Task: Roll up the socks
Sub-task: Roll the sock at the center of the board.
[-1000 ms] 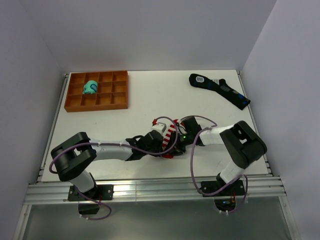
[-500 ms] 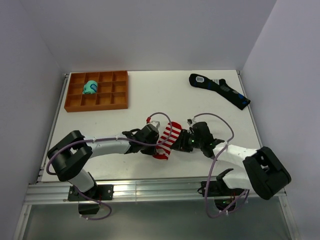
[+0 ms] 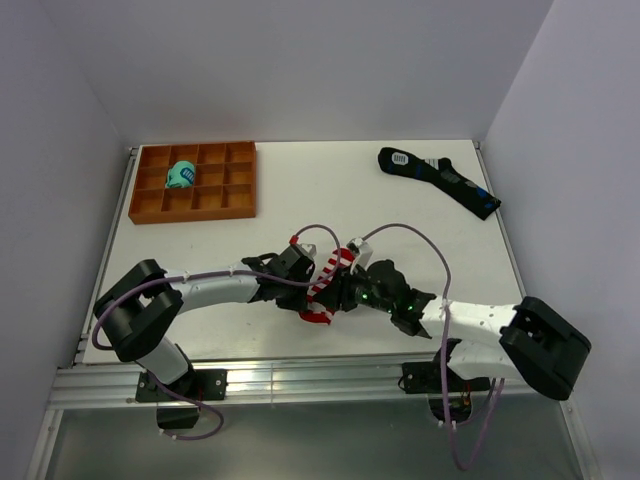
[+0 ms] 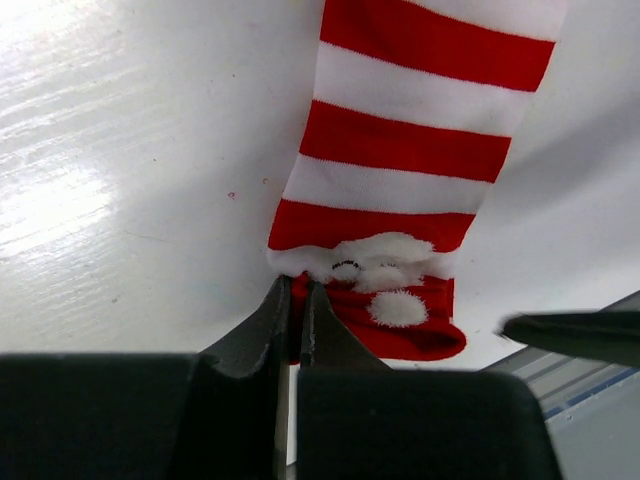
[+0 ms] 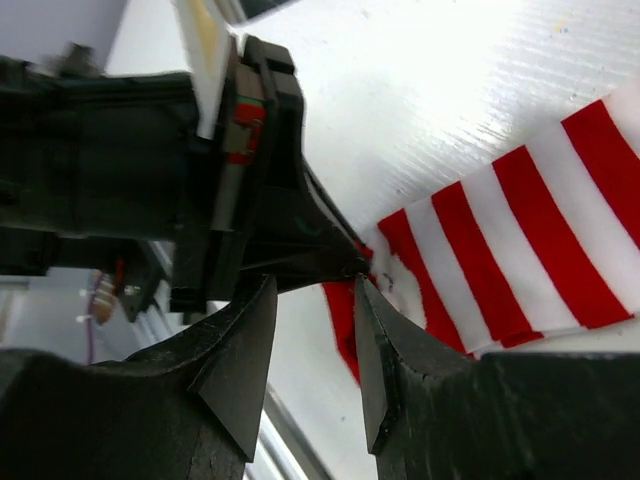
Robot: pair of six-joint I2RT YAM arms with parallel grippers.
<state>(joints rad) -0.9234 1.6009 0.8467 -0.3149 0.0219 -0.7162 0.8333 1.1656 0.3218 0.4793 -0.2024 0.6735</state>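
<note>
The red and white striped socks point(image 3: 330, 278) lie stretched on the table in a diagonal band, red cuff with white marks at the near end. My left gripper point(image 3: 306, 304) is shut on the edge of that cuff, and the left wrist view shows the pinch point(image 4: 297, 300) with the stripes point(image 4: 410, 150) running away from it. My right gripper point(image 3: 338, 298) is open just beside the cuff. In the right wrist view its fingertips point(image 5: 314, 285) stand apart, with the left gripper point(image 5: 250, 200) in front of them and the socks point(image 5: 500, 250) to the right.
An orange compartment tray point(image 3: 195, 213) sits at the back left with a teal sock bundle point(image 3: 181, 175) in one cell. A long black sock with blue patches point(image 3: 440, 180) lies at the back right. The table's near edge rail is just below the grippers.
The socks went from bunched between the grippers to stretched out in a band. The right arm rose and now reaches in from the near right; the left gripper shifted slightly.
</note>
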